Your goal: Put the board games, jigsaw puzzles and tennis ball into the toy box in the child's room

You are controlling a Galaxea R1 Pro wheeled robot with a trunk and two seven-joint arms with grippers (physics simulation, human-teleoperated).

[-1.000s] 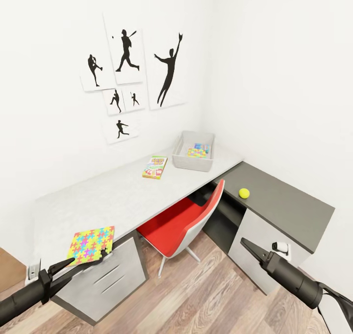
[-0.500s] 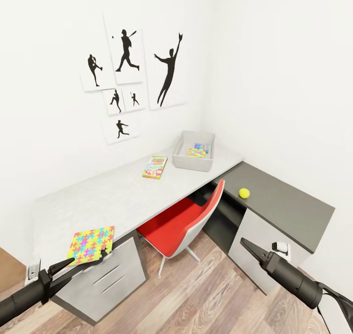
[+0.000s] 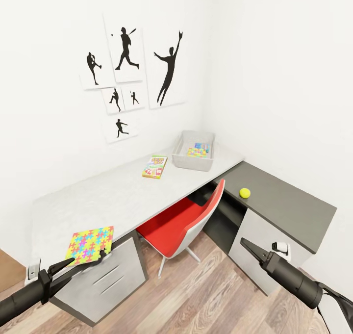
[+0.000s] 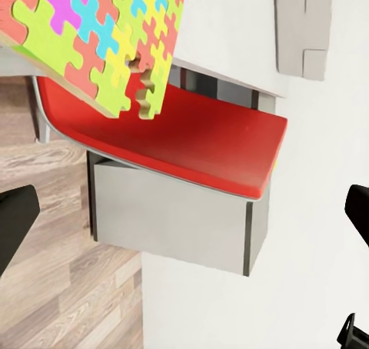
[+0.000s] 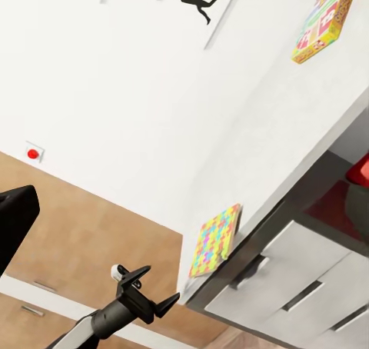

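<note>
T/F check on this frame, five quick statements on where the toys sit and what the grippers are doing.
1. The small yellow-green tennis ball lies on the white-topped desk. False: it sits on the lower dark grey cabinet.
2. The light grey toy box already holds colourful items. True.
3. The left gripper grips the multicoloured puzzle slab. False: open, holding nothing.
4. The green, yellow and red game box lies on the desk outside the bin. True.
5. The right gripper holds nothing. True.

The whole head view has shifted slightly: wall pictures [image 3: 128, 74], toy box [image 3: 194, 150] and ball [image 3: 244, 192] sit marginally higher in frame.
</note>
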